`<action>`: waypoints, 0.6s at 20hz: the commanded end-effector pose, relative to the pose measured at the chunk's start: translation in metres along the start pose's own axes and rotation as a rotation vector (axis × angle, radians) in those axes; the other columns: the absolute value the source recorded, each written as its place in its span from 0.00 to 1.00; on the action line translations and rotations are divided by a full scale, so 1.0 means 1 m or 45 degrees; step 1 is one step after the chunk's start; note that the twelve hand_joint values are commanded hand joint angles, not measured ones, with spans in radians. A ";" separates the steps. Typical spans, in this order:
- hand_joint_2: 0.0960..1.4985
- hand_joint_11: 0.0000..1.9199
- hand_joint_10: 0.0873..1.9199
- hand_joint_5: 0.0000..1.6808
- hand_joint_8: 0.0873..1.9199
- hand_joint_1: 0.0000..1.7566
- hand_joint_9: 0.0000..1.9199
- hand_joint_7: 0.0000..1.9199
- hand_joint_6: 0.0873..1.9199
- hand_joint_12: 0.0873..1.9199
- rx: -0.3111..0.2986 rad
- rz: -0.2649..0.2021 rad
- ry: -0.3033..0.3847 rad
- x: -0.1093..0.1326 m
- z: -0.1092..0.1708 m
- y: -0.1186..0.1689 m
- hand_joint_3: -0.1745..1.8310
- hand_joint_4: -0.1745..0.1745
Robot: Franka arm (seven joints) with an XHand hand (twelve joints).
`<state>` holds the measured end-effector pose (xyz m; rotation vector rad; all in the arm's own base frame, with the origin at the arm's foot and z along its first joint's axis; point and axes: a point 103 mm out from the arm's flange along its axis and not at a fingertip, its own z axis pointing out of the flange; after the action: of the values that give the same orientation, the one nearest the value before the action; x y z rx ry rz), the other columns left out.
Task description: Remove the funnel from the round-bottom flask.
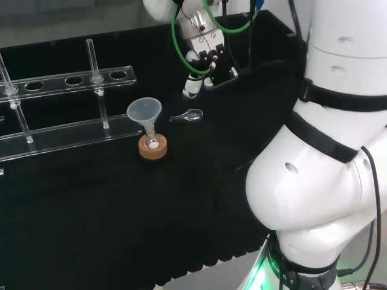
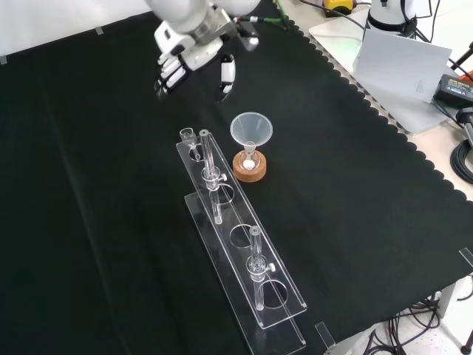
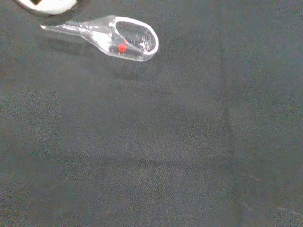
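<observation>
- The funnel point(image 1: 144, 112) is seated stem-down in the round-bottom flask point(image 1: 153, 142), with its wide clear mouth tilted slightly toward the left in the head view.
- The flask sits upright in a cork ring point(image 1: 152, 148) on the black cloth of the table point(image 1: 91, 205); something small and white shows inside the flask (what it is cannot be told).
- In the front view the funnel point(image 2: 251, 129) and cork ring point(image 2: 250, 167) stand just to the right of the far end of a clear rack point(image 2: 244, 259), not touching it.
- The rack holds several thin glass tubes upright in its holes; in the head view the rack point(image 1: 66, 109) stretches off to the left, behind the flask.
- The hand point(image 1: 208, 60) hangs above the cloth, well apart from the funnel and to its upper right in the head view; its fingers point downward, fairly straight and relaxed, and hold nothing.
- In the front view the hand point(image 2: 194, 55) is near the top, beyond the rack's far end and up-left of the funnel.
- A small clear scoop point(image 1: 187, 115) lies flat on the cloth between the hand and the flask, near the funnel's right in the head view.
- The wrist view shows that scoop point(image 3: 120, 39) close up, with a tiny red mark on it.
</observation>
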<state>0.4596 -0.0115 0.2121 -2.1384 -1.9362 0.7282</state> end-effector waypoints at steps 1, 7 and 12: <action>0.41 0.08 0.33 0.12 0.24 0.42 0.15 0.03 0.00 0.71 -0.096 0.016 0.014 0.017 -0.019 -0.054 0.33 0.50; 0.42 0.09 0.33 0.14 0.26 0.40 0.18 0.06 0.00 0.71 -0.155 -0.023 0.057 0.027 -0.030 -0.089 0.33 0.53; 0.45 0.10 0.33 0.16 0.28 0.35 0.19 0.09 0.00 0.71 -0.171 -0.058 0.084 0.046 -0.034 -0.114 0.33 0.56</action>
<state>0.4159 0.0123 0.2559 -2.1860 -1.9732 0.6232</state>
